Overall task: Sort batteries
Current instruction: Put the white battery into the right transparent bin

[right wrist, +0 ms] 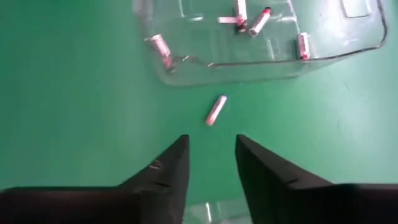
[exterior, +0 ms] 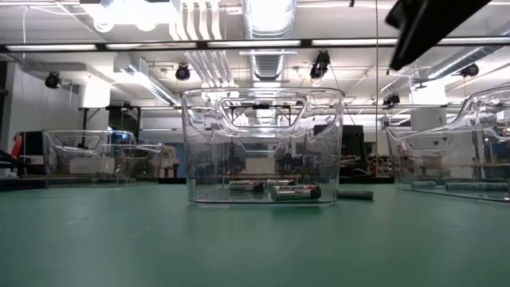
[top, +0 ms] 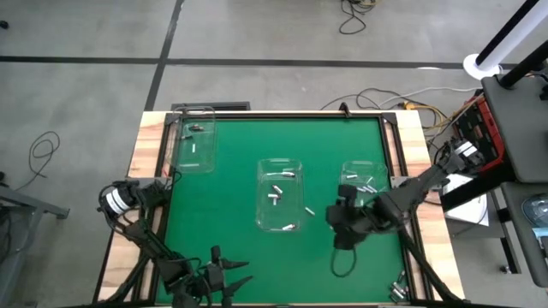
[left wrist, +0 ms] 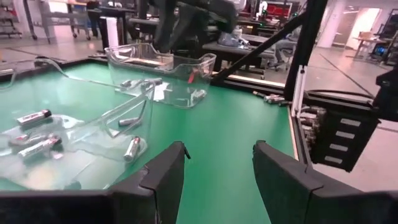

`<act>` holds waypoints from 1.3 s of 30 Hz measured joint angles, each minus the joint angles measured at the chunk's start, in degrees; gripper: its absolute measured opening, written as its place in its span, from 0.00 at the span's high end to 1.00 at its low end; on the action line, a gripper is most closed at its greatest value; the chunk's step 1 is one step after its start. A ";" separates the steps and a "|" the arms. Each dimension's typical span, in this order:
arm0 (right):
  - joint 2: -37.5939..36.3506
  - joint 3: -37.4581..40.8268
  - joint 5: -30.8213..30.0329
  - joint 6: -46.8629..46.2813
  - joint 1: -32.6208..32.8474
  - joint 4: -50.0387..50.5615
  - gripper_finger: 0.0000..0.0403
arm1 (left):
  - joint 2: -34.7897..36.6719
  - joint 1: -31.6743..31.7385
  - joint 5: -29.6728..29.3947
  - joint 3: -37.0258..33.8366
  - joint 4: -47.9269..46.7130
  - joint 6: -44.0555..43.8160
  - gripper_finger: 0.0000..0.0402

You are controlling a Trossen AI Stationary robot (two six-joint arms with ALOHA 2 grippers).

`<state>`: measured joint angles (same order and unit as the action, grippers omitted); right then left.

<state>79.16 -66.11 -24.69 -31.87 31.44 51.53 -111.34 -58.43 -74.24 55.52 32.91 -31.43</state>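
Observation:
Three clear bins stand on the green mat: one far left, one in the middle and one on the right, each with small silvery batteries lying on its floor. One loose battery lies on the mat just right of the middle bin. My right gripper hovers open above the mat, just right of this battery and pointing toward it. My left gripper waits open near the table's near edge, with nothing between its fingers.
In the low view, the loose battery lies beside the middle bin, with the other bins at left and right. A black cable loop hangs from my right wrist. Wooden rails edge the table.

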 joint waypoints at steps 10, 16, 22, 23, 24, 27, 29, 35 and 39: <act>11.49 0.14 5.40 9.96 -9.47 -8.61 0.53 | 1.50 -7.37 -7.75 -7.57 0.04 -13.81 0.60; 14.74 3.35 7.77 11.04 -13.29 -8.56 0.51 | -0.54 -8.14 -7.30 -7.82 -0.10 -15.58 0.61; 11.33 6.83 12.48 11.74 -19.85 -13.30 0.49 | -2.45 -8.40 -5.59 -7.71 -0.89 -14.15 0.61; 11.18 7.47 13.61 11.66 -20.98 -14.44 0.49 | -2.85 -8.40 -5.59 -7.71 -0.92 -14.13 0.61; 11.19 8.09 14.51 11.64 -22.01 -15.26 0.49 | -3.25 -8.39 -5.59 -7.71 -0.90 -14.13 0.61; 12.43 9.50 16.23 11.79 -24.27 -18.23 0.51 | -4.58 -8.34 -5.66 -7.64 -0.87 -15.32 0.61; 14.35 10.11 17.17 12.01 -25.33 -19.30 0.52 | -5.64 -8.09 -5.90 -7.41 -0.77 -17.16 0.61; 19.86 10.01 21.25 12.38 -25.35 -20.81 0.57 | -10.25 -6.80 -6.23 -4.49 -0.34 -22.35 0.61; 21.12 8.85 21.67 12.89 -25.21 -19.55 0.62 | -13.04 -6.63 -6.37 -1.24 -0.15 -22.85 0.61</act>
<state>100.28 -57.26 -3.02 -18.98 6.24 31.98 -124.37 -65.06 -80.62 54.28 32.75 -54.28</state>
